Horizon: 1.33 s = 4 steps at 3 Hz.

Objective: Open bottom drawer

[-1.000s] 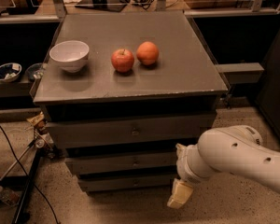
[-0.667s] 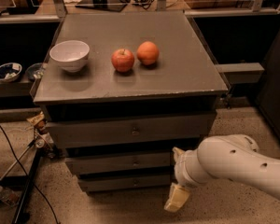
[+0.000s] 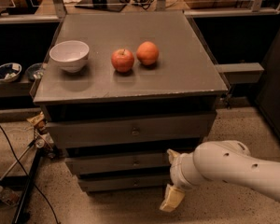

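Because rigid and probably light-running, take bottom drawer [image 3: 121,182] at mid-front, with gripper [image 3: 166,180] beside its right end, fingers spread, empty.

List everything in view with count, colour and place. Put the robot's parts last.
Round white bowl: one, white, left on the cabinet top.
Red apple: one, red, middle of the top, right of the bowl.
Round orange fruit: one, orange, just right of the apple.
Flat grey cabinet top: one, grey, centre.
Tall grey top drawer front: one, grey, under the top.
Mid-sized grey middle drawer front: one, grey, below it.
Thin grey bottom drawer front: one, grey, lowest, looks closed.
Small dishes: two, one blue and white, one darker, shelf at far left.
White robot arm: one, white, lower right.
Gripper: one, tan fingers, open, in front of the lower drawers' right end.
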Each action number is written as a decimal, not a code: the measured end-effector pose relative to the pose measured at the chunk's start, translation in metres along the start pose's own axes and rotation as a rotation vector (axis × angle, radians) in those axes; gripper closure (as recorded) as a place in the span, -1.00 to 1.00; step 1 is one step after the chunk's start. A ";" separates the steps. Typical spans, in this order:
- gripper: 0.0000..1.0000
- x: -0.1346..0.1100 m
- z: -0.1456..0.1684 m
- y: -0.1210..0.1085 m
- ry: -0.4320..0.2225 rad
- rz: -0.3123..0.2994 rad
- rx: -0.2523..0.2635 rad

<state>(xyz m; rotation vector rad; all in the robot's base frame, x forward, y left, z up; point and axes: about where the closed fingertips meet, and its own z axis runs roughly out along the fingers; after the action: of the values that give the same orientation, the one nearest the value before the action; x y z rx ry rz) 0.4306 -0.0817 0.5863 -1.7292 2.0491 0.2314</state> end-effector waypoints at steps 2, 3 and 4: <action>-1.00 0.003 0.084 0.013 -0.074 0.051 -0.039; -1.00 0.004 0.091 0.016 -0.082 0.059 -0.037; -1.00 0.018 0.124 0.027 -0.080 0.092 -0.052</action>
<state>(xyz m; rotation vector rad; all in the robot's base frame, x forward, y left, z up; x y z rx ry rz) 0.4303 -0.0425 0.4643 -1.6303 2.0840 0.3796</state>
